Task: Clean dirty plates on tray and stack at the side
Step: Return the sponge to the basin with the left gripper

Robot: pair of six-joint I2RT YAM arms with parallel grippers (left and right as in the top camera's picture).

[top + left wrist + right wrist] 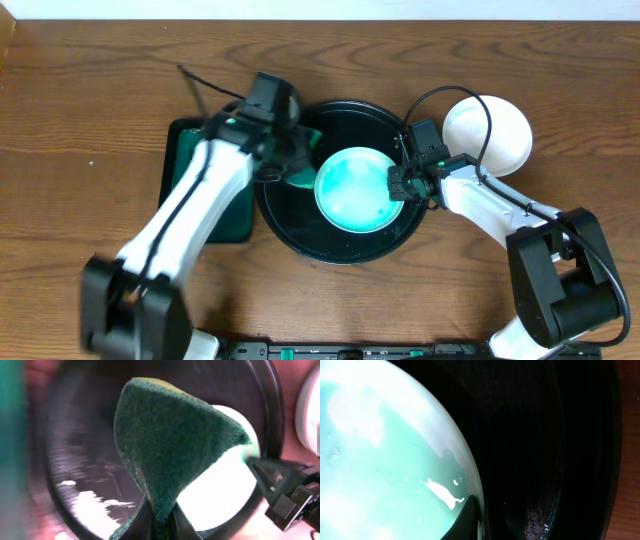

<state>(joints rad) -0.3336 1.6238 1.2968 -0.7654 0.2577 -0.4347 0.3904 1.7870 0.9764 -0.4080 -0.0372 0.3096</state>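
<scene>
The black tray [285,218] sits mid-frame holding a teal-smeared plate [355,188]; a clean plate [487,133] lies upper right, set aside; the left gripper [161,527] carries the green sponge [170,445] away; the right gripper [402,184] clamps that plate's rim, apparently steadying it.

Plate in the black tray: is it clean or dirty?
Dirty. The plate is smeared teal-green across its middle; the sponge in the left hand hangs over the tray.
</scene>
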